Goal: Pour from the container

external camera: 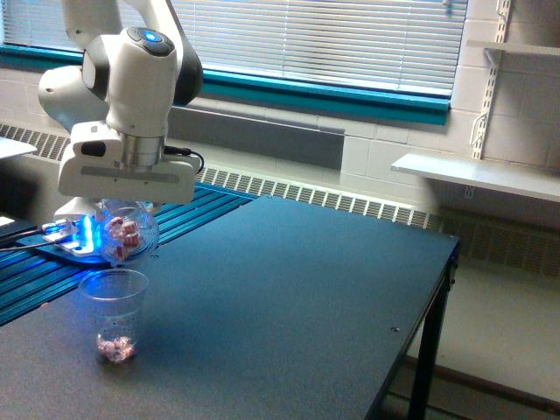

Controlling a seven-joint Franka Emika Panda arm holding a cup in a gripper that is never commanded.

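Two clear cups: container (pixel 128 233) gripped in jaws, tilted above small cup (pixel 115 313) on table (pixel 289 297).

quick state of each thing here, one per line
container: held in the gripper, tilted above the small cup, reddish pieces inside
small cup: upright on the table, a few reddish pieces at its bottom
gripper: shut on the container
window blinds: lowered
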